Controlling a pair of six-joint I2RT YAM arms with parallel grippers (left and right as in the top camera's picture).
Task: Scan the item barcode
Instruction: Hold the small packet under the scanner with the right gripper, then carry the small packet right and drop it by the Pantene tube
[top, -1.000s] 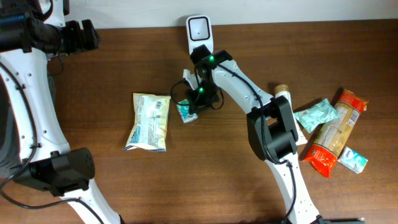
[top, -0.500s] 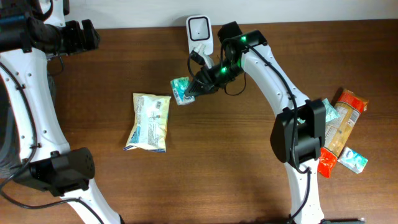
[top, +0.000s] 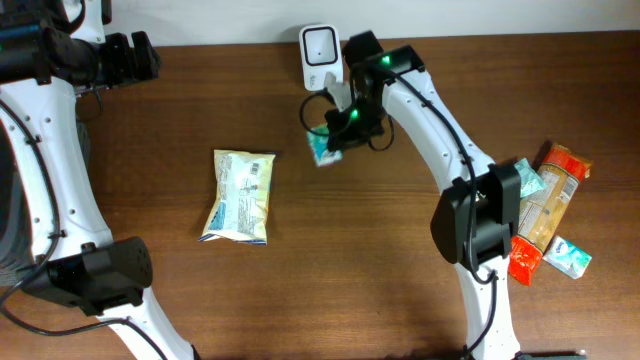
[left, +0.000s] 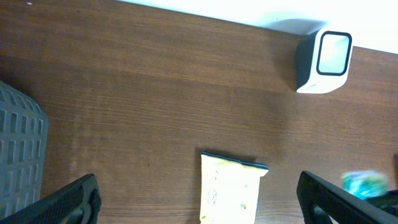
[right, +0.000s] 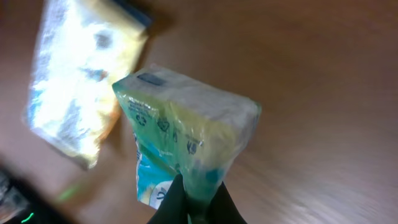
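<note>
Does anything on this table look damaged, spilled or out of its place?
Nothing looks spilled or torn. Only the spare packets at the right lie heaped, overlapping; the right gripper pinches the teal packet by one edge.

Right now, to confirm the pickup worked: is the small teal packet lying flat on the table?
No, the right gripper pinches the teal packet by one end and holds it up off the table.
</note>
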